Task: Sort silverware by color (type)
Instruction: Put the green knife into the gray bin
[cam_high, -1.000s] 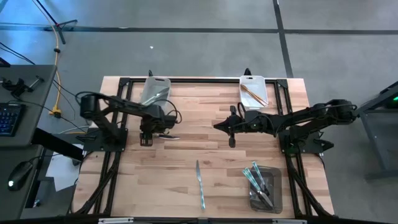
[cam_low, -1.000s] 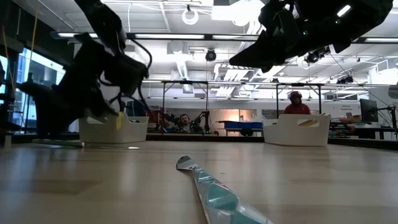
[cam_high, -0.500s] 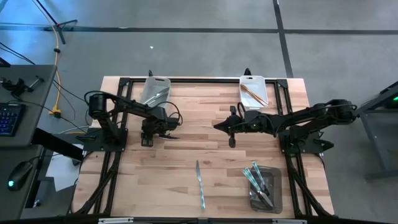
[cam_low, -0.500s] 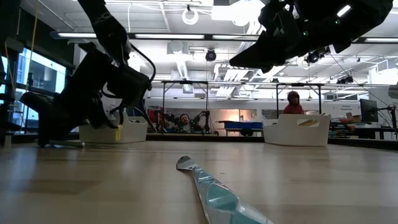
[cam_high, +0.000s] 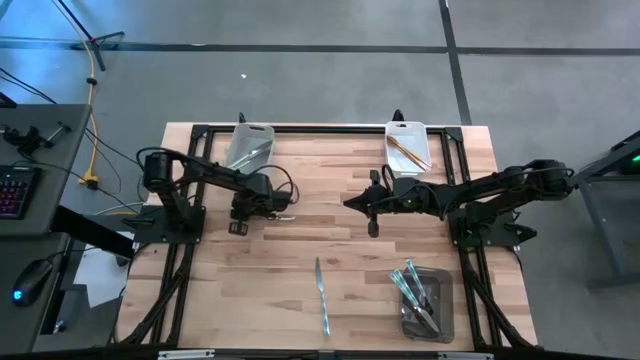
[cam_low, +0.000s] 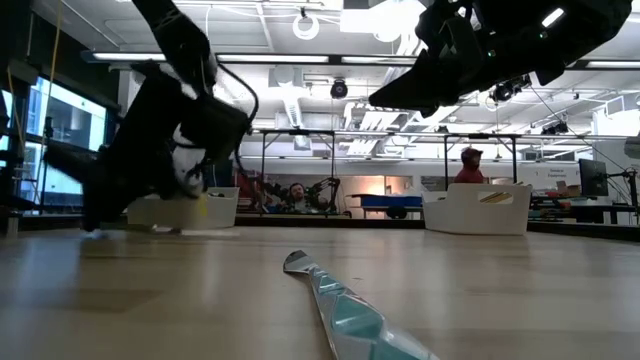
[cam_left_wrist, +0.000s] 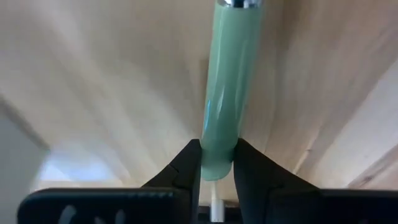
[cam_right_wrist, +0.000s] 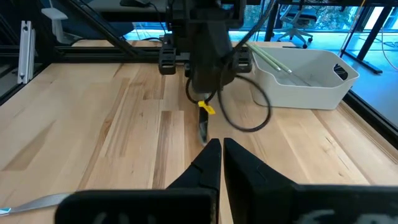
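Note:
A piece of silverware with a pale green handle (cam_left_wrist: 227, 93) and a silver neck is held just above the wood table (cam_high: 330, 240), left of the middle. My left gripper (cam_left_wrist: 217, 165) is down at it and shut on the handle; the high view shows the gripper (cam_high: 266, 210) beside the piece (cam_high: 283, 217). A blue-green knife (cam_high: 321, 295) lies flat near the table's front edge. My right gripper (cam_high: 348, 201) hangs shut above the middle of the table, touching nothing. My left gripper pinches the near end of the green handle (cam_left_wrist: 217, 149) between its two fingers (cam_left_wrist: 186, 168). The fingers slant steeply down from the table's left and close on the handle from either side. The handle is held tilted, off the wood, running away from the fingers.
A white bin (cam_high: 248, 148) with silver pieces stands at the far left, and a white bin (cam_high: 407, 148) with gold pieces at the far right. A clear bin (cam_high: 422, 302) with several blue-green pieces stands near the front right. People sit in the room beyond the table.
My left gripper has sunk toward the table and shifted a little toward the table's right, down to the green-handled piece. The piece has moved with the gripper.

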